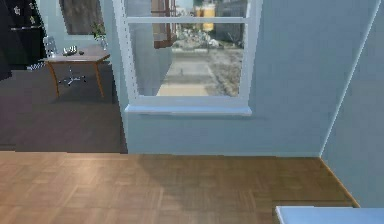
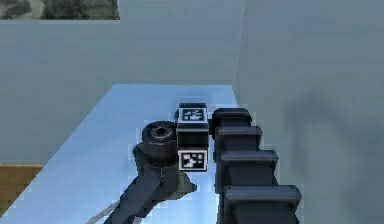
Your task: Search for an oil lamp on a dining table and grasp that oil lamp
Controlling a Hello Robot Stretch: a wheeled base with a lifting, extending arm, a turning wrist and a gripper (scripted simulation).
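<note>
We judge the task to be in its search stage: nothing has been grasped as far as we can see, and finding, approaching and taking the oil lamp are all left to do. Ahead of us is a pale blue wall (image 1: 300,60) with a large window (image 1: 190,45), and wooden floor (image 1: 150,185) in front of it. Through an opening at the forward view's left, in a darker room well away from us, stands a wooden table (image 1: 78,58) with a few small things on it. They are too small for us to call any of them an oil lamp, but that table looks like our best candidate, so we would expect to turn and drive toward it. In the arm side view the arm (image 2: 245,170) lies over a pale blue surface (image 2: 100,130), with the gripper (image 2: 128,205) angled toward the picture's lower left. Its fingers run to the bottom edge, so we cannot tell how they stand or whether they hold anything.
</note>
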